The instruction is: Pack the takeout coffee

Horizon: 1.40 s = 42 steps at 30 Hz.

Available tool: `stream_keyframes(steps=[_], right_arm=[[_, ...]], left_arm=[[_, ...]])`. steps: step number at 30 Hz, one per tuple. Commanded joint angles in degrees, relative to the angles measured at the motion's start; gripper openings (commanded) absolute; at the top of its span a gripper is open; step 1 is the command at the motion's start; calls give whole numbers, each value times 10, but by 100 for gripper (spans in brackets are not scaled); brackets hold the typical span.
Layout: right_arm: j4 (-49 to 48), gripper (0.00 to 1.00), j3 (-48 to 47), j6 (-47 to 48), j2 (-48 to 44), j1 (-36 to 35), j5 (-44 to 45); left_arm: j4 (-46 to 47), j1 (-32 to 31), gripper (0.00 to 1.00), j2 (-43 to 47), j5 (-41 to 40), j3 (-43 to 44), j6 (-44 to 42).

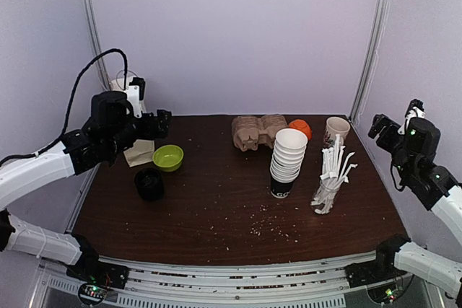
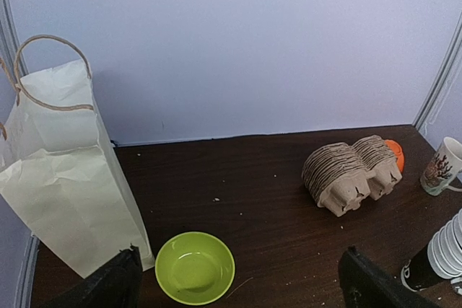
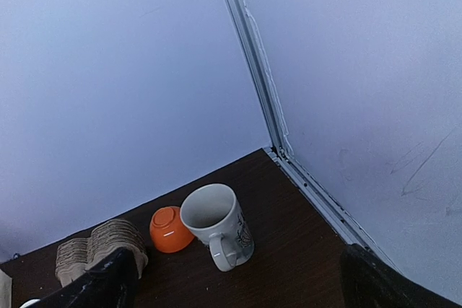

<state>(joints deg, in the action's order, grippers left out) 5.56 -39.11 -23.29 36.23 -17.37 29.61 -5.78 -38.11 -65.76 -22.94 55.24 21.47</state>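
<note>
Tabletop: left end effector near bag

Pretty sure it's a robotics lab test cell, not a café: bare lavender wall panels, metal corner posts, left arm and right arm mounted along the table edge.

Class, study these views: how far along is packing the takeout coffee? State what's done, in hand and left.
Done: nothing visible; no lidded cup is in view. In hand: nothing; the left tool and right tool stand open and empty. Left: everything; the cup stack, black lids, cardboard carriers and paper bag all sit apart, with no tool on them.
</note>
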Motion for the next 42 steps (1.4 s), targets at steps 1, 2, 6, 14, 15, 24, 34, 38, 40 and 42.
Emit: stream_keyframes(steps=[1,2,6,14,15,24,34,38,40,42], right_arm=[[-18,100,-16,42,-18,-2,-69],[-20,100,-21,45,-20,-2,-79],[18,100,-89,49,-1,-3,-112],[118,100,-231,37,72,-106,-17],[131,100,-243,38,85,-132,18],[121,100,-290,122,203,-417,299],[-1,100,-203,109,158,-427,34],[84,100,-251,86,203,-426,52],[153,99,-290,75,241,-425,56],[209,95,-332,70,277,-422,47]], left_arm=[[36,0,98,24,-27,-10,-3],[43,0,98,30,-28,-16,-12],[74,0,98,62,-15,-35,-54],[52,0,98,77,12,-32,-42],[37,0,98,73,20,-28,-36],[-52,0,98,78,43,-13,-5],[-134,0,97,80,90,-24,47],[-142,0,95,69,134,-35,71],[-137,0,94,59,163,-38,88],[-122,0,92,43,197,-38,99]])
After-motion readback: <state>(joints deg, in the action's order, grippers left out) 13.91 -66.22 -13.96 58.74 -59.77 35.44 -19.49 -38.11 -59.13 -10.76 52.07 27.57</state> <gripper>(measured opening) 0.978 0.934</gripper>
